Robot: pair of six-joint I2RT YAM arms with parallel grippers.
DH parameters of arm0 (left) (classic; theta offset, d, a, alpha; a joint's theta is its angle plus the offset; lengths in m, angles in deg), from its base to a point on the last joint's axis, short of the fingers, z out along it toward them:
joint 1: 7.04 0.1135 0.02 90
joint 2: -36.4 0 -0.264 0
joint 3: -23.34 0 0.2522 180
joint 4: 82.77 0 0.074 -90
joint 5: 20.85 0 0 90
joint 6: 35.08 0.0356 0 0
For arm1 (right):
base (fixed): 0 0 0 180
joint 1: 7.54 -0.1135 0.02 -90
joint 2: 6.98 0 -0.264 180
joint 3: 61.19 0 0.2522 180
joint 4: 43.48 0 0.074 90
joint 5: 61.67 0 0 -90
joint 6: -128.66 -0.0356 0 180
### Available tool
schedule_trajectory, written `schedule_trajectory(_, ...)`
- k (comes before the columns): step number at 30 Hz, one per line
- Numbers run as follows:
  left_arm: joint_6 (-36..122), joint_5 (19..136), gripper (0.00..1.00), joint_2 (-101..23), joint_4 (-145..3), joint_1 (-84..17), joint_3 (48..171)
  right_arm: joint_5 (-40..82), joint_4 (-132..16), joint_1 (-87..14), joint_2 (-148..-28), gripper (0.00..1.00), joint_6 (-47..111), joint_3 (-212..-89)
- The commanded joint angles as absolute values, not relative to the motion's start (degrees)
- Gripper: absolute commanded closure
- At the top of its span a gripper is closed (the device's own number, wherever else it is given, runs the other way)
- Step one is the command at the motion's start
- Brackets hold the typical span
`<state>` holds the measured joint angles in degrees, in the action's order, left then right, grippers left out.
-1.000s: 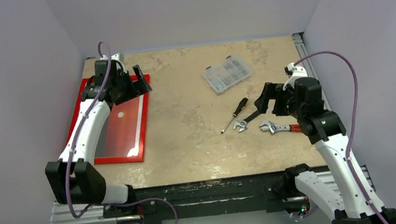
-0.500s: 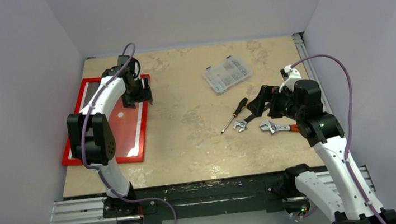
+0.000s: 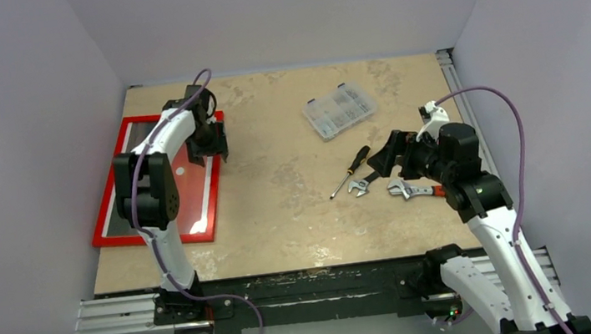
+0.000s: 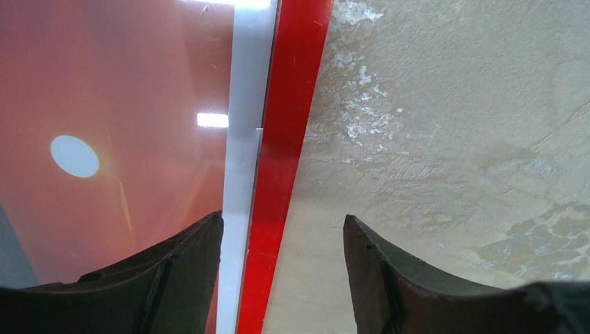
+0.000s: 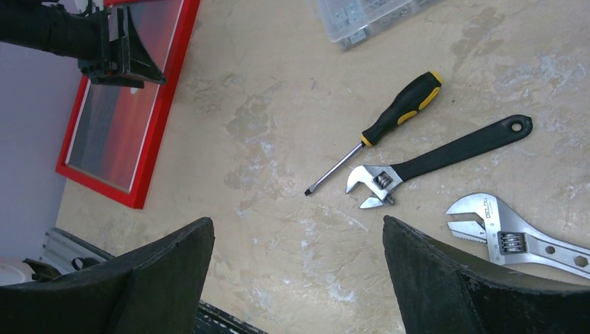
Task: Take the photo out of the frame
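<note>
A mottled beige tabletop [image 3: 297, 209] is shown from above, with a thin bright red rectangular picture frame [image 4: 289, 139] laid flat toward nine o'clock. A large sunset print [image 4: 139, 104], red-orange with a small white sun, is seated face up inside it, not yet removed. The left gripper [image 4: 282, 219] is poised astride the frame's three o'clock rail, jaws parted and clasping nothing. The right gripper [image 5: 298, 223] is held wide and empty above a black-and-yellow screwdriver [image 5: 389, 118] and a black-handled adjustable wrench [image 5: 459, 149] toward three o'clock. A clean lift is judged to require the rail alone to be pinched squarely, without the print being caught.
</note>
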<state>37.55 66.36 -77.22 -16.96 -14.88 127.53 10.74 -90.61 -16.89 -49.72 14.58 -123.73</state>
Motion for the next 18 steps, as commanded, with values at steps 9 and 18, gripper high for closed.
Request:
schedule_trajectory(9, 37.22, 67.55, 0.6, -83.47, -13.3, -14.19, 132.73, 9.18, -88.01, -17.01, -49.55, 0.12, 13.19, -122.57)
schedule_trajectory(18, 36.64, 68.26, 0.58, -83.83, -12.4, -13.64, 133.13, 8.97, -87.59, -17.08, -49.37, 0.13, 12.56, -122.05)
